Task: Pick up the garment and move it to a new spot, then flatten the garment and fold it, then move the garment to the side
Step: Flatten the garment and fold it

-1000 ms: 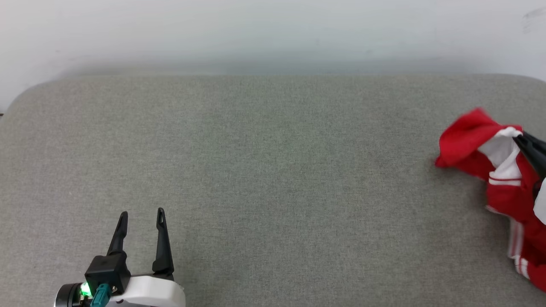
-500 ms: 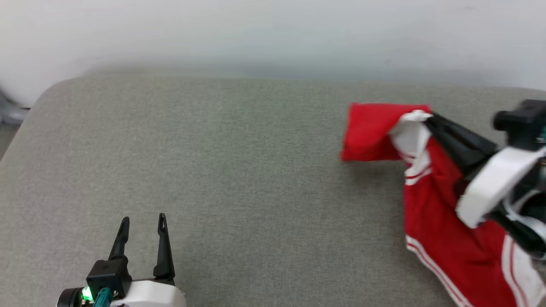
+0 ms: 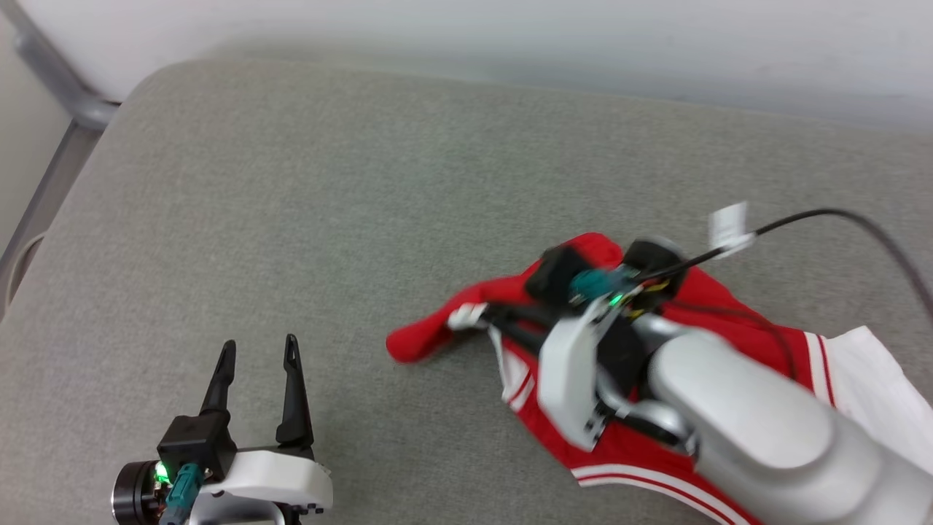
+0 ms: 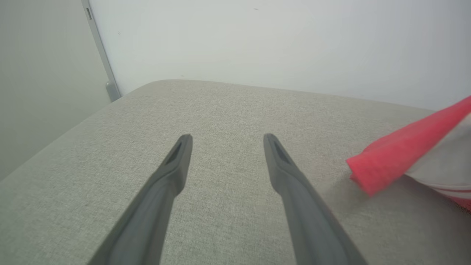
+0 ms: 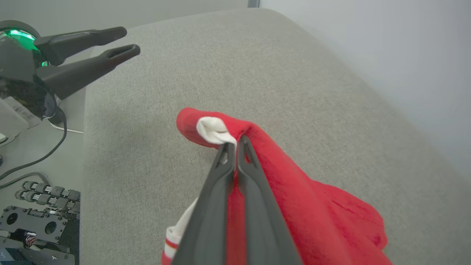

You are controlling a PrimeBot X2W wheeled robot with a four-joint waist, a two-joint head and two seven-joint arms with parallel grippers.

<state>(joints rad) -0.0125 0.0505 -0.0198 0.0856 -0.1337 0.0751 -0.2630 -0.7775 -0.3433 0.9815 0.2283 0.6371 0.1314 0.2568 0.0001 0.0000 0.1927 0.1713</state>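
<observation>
Between the right gripper's (image 5: 235, 142) pressed-together tips, a fold of red, white-sleeved jersey T-shirt (image 5: 301, 191)
Left gripper (image 3: 259, 341) spread and empty, well off to its left

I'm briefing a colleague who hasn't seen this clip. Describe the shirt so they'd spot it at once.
On the wide grey cushion against the pale wall, look toward the robot's right side. The shirt lies bunched there, pinched by the shut right claw. It alone is bright red, with white sleeves and striped trim.
</observation>
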